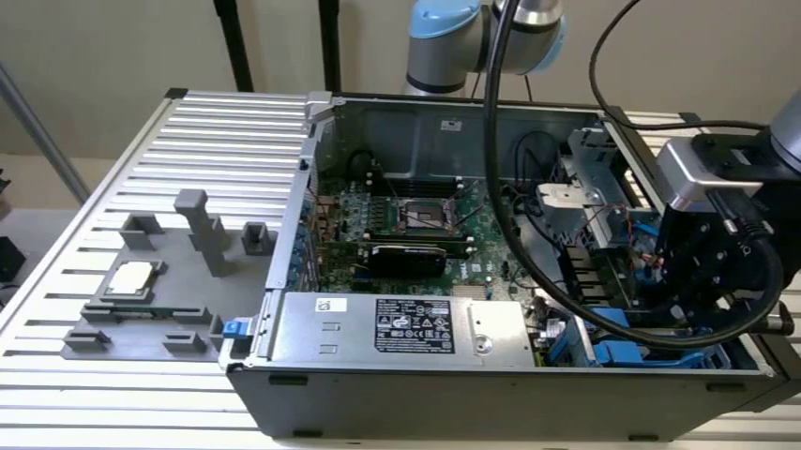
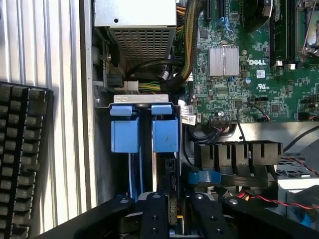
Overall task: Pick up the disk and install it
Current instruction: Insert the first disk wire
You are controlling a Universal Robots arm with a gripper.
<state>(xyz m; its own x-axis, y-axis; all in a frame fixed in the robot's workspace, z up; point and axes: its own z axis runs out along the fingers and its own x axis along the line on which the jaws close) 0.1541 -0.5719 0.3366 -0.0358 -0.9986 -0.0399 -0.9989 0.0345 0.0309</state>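
The robot arm reaches down into the open computer case [image 1: 414, 244] at the exterior view's right. Its claw [image 2: 172, 219] is low inside the case, at the drive bay [image 2: 144, 102]. The two black fingers [image 2: 155, 216] sit close together, with a thin flat edge between them. This looks like the disk [image 2: 162, 174], standing on its edge and going down into the bay, but not much of it can be seen. Just ahead of the claw are two blue plastic tabs [image 2: 144, 134], side by side in the bay. Past them is the silver power supply box [image 2: 135, 20] with its bundle of wires. To one side of the claw is the green motherboard [image 2: 249, 64]. On the other side is a black keyboard [image 2: 22, 159] on the ribbed metal table [image 1: 188, 169].

In the exterior view, a small silver CPU chip [image 1: 133, 278] rests on grey holders [image 1: 138, 319] on the table, far from the claw.
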